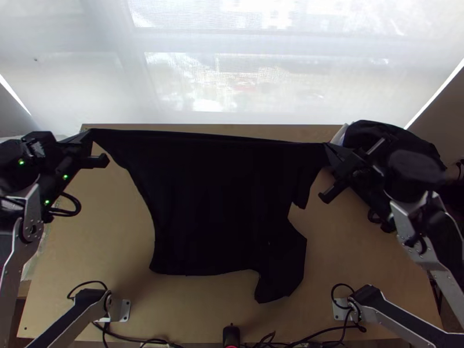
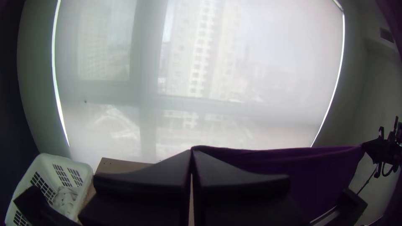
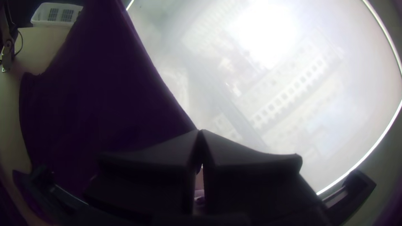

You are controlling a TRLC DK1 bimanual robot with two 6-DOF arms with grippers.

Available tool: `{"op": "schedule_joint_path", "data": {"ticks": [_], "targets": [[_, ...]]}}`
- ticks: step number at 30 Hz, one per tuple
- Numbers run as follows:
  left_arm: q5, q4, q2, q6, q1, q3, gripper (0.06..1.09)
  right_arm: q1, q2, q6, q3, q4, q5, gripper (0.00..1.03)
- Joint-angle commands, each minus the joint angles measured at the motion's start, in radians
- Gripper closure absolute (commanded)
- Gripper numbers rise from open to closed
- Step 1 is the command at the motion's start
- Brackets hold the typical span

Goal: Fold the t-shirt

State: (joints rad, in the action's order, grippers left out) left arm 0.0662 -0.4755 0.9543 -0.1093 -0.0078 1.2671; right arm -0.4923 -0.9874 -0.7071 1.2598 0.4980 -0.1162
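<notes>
The dark t-shirt (image 1: 214, 197) is stretched between both grippers, its upper edge nearly straight and its body hanging down toward the table's middle. At its upper left corner, my left gripper (image 1: 91, 134) is shut on the cloth. My right gripper (image 1: 327, 146) holds the upper right corner, near a short hanging flap. In the left wrist view the fingertips of the left gripper (image 2: 191, 151) meet on the edge of the purple-looking shirt (image 2: 318, 171). In the right wrist view the right gripper (image 3: 200, 132) pinches the end of the shirt's edge (image 3: 104, 92).
A dark bundle (image 1: 377, 130) lies at the table's far right corner, beside the right arm. A white basket (image 2: 86, 167) stands past the table's left side. Cables and a small black device (image 1: 231, 335) are at the near edge of the wooden table (image 1: 116, 232).
</notes>
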Motion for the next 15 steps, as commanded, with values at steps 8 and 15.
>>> {"op": "schedule_joint_path", "data": {"ticks": [8,15], "targets": [[-0.088,0.298,0.391,-0.003,-0.037,-0.084,1.05,0.195,-0.499,-0.005,-0.037,-0.388,0.142,1.0],[-0.132,0.377,0.59,0.0,-0.009,-0.005,1.05,0.213,-0.798,-0.006,0.171,-0.441,0.15,1.0]]}}
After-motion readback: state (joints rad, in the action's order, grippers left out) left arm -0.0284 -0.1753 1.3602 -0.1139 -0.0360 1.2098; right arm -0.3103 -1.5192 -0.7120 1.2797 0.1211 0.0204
